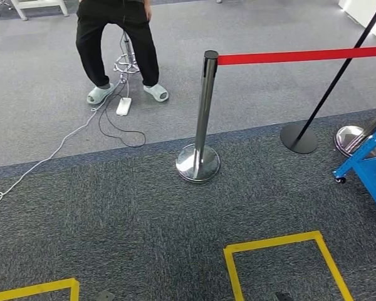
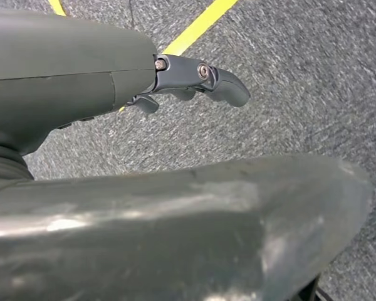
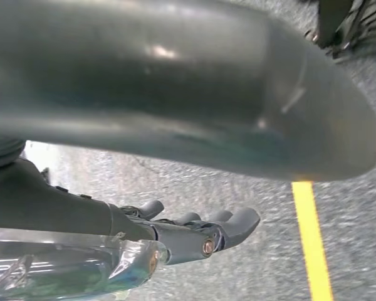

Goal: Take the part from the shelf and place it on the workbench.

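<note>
We cannot find the part anywhere yet; the nearest clue is the blue shelf on casters cutting in at the right edge of the head view, with something green on its lower level, too cropped to name. Our left hand hangs over grey carpet with its fingers straight and apart, holding nothing, and our right hand hangs the same way, fingers extended and empty, beside a yellow floor line. Further out, a chrome stanchion carries a red belt toward the upper right, and a seated person with a white cable sits at the upper left. We judge the approach step is in hand: next we need to turn right to face the shelf before any reaching.
</note>
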Motion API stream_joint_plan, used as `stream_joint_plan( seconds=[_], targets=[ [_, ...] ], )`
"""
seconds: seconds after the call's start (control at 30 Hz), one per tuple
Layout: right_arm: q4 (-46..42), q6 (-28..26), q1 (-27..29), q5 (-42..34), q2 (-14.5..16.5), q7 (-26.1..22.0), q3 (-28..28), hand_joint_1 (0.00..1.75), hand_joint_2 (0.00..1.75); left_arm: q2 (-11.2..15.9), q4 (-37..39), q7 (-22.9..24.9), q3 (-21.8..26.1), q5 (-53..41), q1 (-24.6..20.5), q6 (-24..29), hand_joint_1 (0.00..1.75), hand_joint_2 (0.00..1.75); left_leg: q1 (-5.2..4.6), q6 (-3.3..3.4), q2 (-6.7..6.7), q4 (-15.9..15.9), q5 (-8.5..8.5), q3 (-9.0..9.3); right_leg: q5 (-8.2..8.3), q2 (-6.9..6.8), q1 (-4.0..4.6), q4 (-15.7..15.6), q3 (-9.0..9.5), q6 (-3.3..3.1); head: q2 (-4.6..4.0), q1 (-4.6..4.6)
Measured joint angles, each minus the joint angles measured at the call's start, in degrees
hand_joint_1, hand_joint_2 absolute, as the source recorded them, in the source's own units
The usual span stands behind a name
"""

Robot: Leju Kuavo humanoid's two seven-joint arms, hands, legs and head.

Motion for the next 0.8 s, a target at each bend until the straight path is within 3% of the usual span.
stream_joint_plan(
  seconds=[0.07,0.17,0.2,0.23,0.27,0.33,0.4,0.5,0.57,0.63,0.7,0.73,0.77,0.8],
  targets=[
    [0.00,-0.02,0.00,0.00,-0.04,0.02,-0.01,0.00,0.00,-0.01,0.00,0.09,0.00,0.00,-0.03,-0.05,0.00,0.00,0.09,-0.53,-0.98,2.81,-2.12,-1.22,0.31,0.53,-0.26,-0.54,0.24,-0.71,0.00,-0.03],
    [0.00,-0.03,-0.29,0.01,-0.09,0.00,0.00,0.00,0.00,0.00,0.00,0.13,0.00,0.01,0.14,-0.09,0.00,0.00,0.20,-1.05,-2.31,14.82,-7.69,-7.05,0.57,1.49,-0.47,-0.78,0.23,-1.37,-0.01,-0.04],
    [0.00,-0.03,-0.29,0.02,-0.09,0.02,0.01,0.00,0.00,0.00,0.00,0.13,0.00,0.03,0.22,-0.11,0.00,0.00,0.25,-1.16,-2.38,17.48,-8.24,-8.47,0.60,1.89,-0.52,-0.78,0.21,-1.43,-0.01,-0.03],
    [0.00,-0.05,-0.26,0.04,-0.09,0.05,0.01,0.00,0.00,0.00,0.00,0.13,0.00,0.06,0.26,-0.13,0.00,0.00,0.34,-1.25,-2.41,17.99,-7.58,-8.88,0.62,2.32,-0.61,-0.76,0.22,-1.42,-0.01,-0.03],
    [0.00,-0.06,-0.25,0.07,-0.09,0.07,0.01,0.00,0.00,0.00,0.00,0.13,0.00,0.09,0.27,-0.15,0.00,0.00,0.51,-1.37,-2.46,16.11,-5.78,-8.07,0.62,2.79,-0.74,-0.73,0.26,-1.34,-0.01,-0.02],
    [-0.01,-0.10,-0.30,0.11,-0.13,0.09,0.01,0.00,0.00,-0.05,0.03,0.13,0.00,0.13,0.25,-0.15,0.00,0.00,1.17,-1.86,-3.48,8.23,-1.19,-4.27,0.53,3.80,-0.91,-0.49,0.29,-0.81,0.00,-0.09],
    [-0.02,-0.14,-0.34,0.15,-0.20,0.09,0.01,0.00,0.00,-0.16,0.09,0.14,0.00,0.14,0.17,-0.15,0.00,0.00,1.67,-1.87,-4.94,1.97,0.63,-1.31,0.49,4.65,-0.89,-0.05,-0.18,0.01,0.00,-0.21],
    [-0.01,-0.17,0.13,0.17,-0.24,0.13,0.01,0.00,0.00,-0.13,0.13,0.23,0.00,0.15,0.11,-0.15,0.00,0.00,1.42,-0.57,-5.05,0.65,0.31,-0.92,0.73,5.09,-1.16,0.00,-0.85,1.02,0.01,-0.25],
    [0.01,-0.17,0.30,0.17,-0.20,0.14,0.01,0.00,0.00,-0.07,0.13,0.27,0.00,0.15,0.15,-0.15,0.00,0.00,1.27,0.21,-4.49,0.47,0.50,-0.81,-0.91,3.80,-1.21,2.28,-1.94,1.33,0.01,-0.07],
    [0.02,-0.17,0.09,0.17,-0.11,0.15,0.03,0.00,0.00,-0.03,0.13,0.28,0.00,0.15,0.17,-0.15,0.00,0.00,1.02,0.78,-3.65,0.35,0.57,-0.76,-4.85,2.11,-1.06,9.81,-5.35,1.46,-0.01,0.11],
    [0.02,-0.18,-0.04,0.17,-0.07,0.15,0.04,0.00,0.00,0.03,0.13,0.28,0.00,0.16,0.22,-0.15,0.00,0.00,0.75,1.02,-2.74,0.34,0.52,-0.76,-7.99,1.63,-0.97,18.02,-9.11,1.41,-0.01,0.14],
    [0.02,-0.19,0.00,0.16,-0.07,0.15,0.04,0.00,0.00,0.06,0.13,0.28,0.00,0.16,0.21,-0.15,0.00,0.00,0.67,1.09,-2.34,0.34,0.47,-0.73,-8.06,1.60,-0.90,19.49,-9.79,1.27,-0.01,0.15],
    [0.02,-0.16,0.05,0.12,-0.07,0.15,0.03,0.00,0.00,0.08,0.13,0.28,0.00,0.17,0.18,-0.15,0.00,0.00,0.63,1.12,-1.99,0.34,0.41,-0.66,-7.02,1.54,-0.79,18.56,-9.31,1.07,-0.01,0.15],
    [0.02,-0.03,0.08,-0.01,-0.07,0.14,0.03,0.00,0.00,0.08,0.13,0.28,0.00,0.17,0.15,-0.15,0.00,0.00,0.61,1.13,-1.61,0.34,0.30,-0.50,-5.04,1.23,-0.62,15.23,-7.64,0.80,-0.01,0.15]
  ],
)
